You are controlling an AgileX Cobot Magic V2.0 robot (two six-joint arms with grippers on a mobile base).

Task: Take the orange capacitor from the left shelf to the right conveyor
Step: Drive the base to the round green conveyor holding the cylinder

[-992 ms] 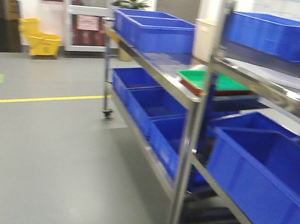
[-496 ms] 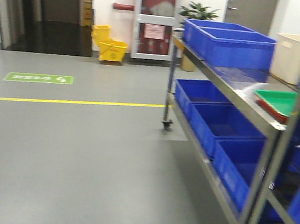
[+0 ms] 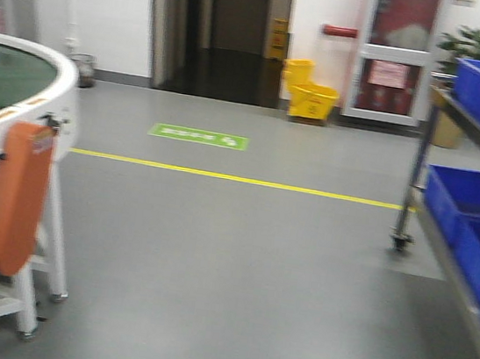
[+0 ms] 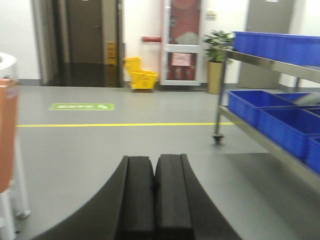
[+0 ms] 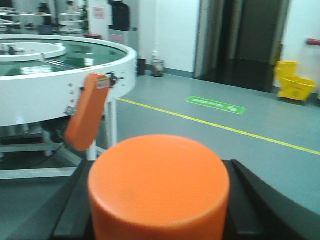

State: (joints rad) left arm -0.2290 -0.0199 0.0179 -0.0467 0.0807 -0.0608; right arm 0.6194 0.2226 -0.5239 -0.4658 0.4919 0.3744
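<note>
I hold the orange capacitor (image 5: 159, 170) clamped upright in my right gripper (image 5: 159, 215), ready for the right conveyor (image 5: 60, 97) nearby; left gripper (image 4: 154, 200) pinched closed, empty.

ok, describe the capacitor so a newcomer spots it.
Find the right conveyor, the white-rimmed green ring. Nearer the camera, the right gripper holds the orange capacitor. It is a flat-topped round cylinder, unlike the flat orange cover hanging off the rim.

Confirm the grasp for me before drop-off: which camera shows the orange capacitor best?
The right wrist view. The orange capacitor fills its foreground, flat top in plain sight, flanked by the dark fingers of the right gripper. The front view and the left wrist view show nothing of it; the latter shows only the shut left gripper.
</note>
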